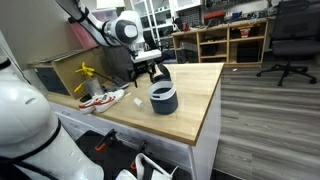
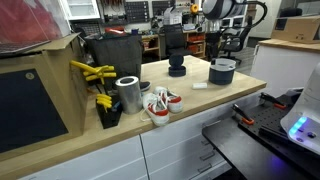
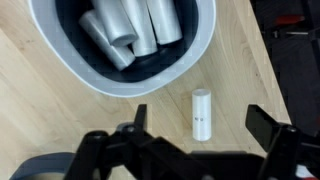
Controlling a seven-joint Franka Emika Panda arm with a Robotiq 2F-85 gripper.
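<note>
We see the end effector (image 3: pixel 203 122) hanging over the wooden surface (image 3: pixel 40 120), its jaws spread wide and holding nothing. One small white cylinder (image 3: pixel 201 113) lies flat on the surface well below the two fingers (image 3: pixel 140 122), touching neither, just beside one grey bowl (image 3: pixel 42 35). Inside the bowl we count at least three more cylinders (image 3: pixel 130 30), lying close together. In an exterior view, one pair of sneakers (image 1: pixel 100 99) sits further along the surface.
</note>
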